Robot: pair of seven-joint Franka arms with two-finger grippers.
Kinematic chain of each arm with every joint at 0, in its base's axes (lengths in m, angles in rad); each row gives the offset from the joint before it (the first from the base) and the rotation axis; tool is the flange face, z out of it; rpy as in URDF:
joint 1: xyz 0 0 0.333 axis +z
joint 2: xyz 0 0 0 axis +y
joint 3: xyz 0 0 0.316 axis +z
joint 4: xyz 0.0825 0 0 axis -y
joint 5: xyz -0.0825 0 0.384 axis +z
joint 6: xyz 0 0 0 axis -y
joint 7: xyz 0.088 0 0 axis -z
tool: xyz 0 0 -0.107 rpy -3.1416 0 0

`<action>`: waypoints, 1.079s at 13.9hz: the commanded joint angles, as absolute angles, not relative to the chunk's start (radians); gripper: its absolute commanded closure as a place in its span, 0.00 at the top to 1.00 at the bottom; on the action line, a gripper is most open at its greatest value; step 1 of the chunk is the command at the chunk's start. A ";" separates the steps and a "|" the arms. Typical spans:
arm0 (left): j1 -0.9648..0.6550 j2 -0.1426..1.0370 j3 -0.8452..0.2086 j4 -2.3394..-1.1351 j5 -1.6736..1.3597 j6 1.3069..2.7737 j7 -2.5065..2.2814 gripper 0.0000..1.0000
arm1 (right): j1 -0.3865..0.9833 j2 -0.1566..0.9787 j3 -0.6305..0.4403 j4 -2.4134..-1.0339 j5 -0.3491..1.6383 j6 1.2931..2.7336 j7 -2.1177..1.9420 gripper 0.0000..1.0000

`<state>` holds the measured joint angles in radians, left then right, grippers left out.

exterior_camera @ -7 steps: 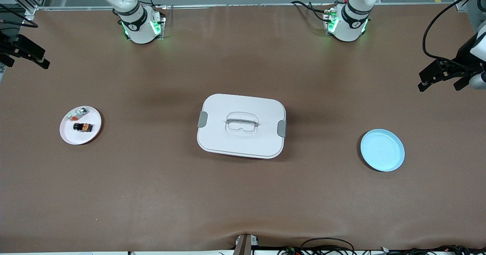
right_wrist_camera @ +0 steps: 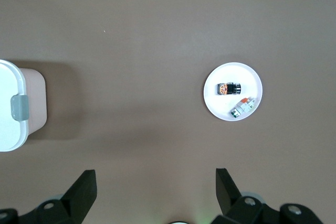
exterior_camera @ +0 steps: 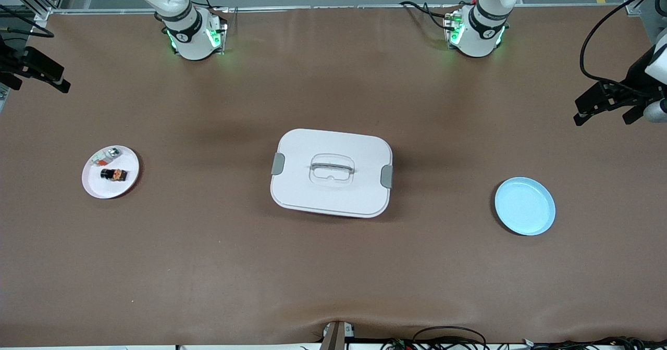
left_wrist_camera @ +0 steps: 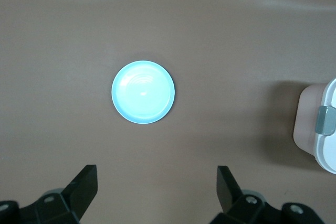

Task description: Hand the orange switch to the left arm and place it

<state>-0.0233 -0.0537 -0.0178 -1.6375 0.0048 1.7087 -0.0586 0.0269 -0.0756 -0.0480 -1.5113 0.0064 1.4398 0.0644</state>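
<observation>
The right pincer [exterior_camera: 36, 71] has kept its height; both pincers, left [exterior_camera: 607, 102] too, gape empty, so descend squarely over the orange switch [exterior_camera: 113, 174], clear of the box [exterior_camera: 331, 173].

Brown table [exterior_camera: 333, 266] covering the full work surface. White plate [exterior_camera: 99, 187] toward the right arm's end of the table, carrying a silvery-white small part [exterior_camera: 107, 155] with a red-orange bit. Light blue plate [exterior_camera: 525, 206] toward the left arm's end, slightly nearer the front camera than the white plate.
</observation>
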 commanded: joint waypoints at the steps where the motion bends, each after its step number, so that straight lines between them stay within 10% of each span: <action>1: -0.023 -0.051 -0.017 -1.623 0.006 1.697 -0.046 1.00 | 0.015 -0.098 -0.038 -1.525 0.014 1.468 0.052 1.00; 15: -0.020 -0.051 -0.017 -1.623 0.006 1.697 -0.046 1.00 | 0.018 -0.091 -0.037 -1.481 0.014 1.468 0.035 1.00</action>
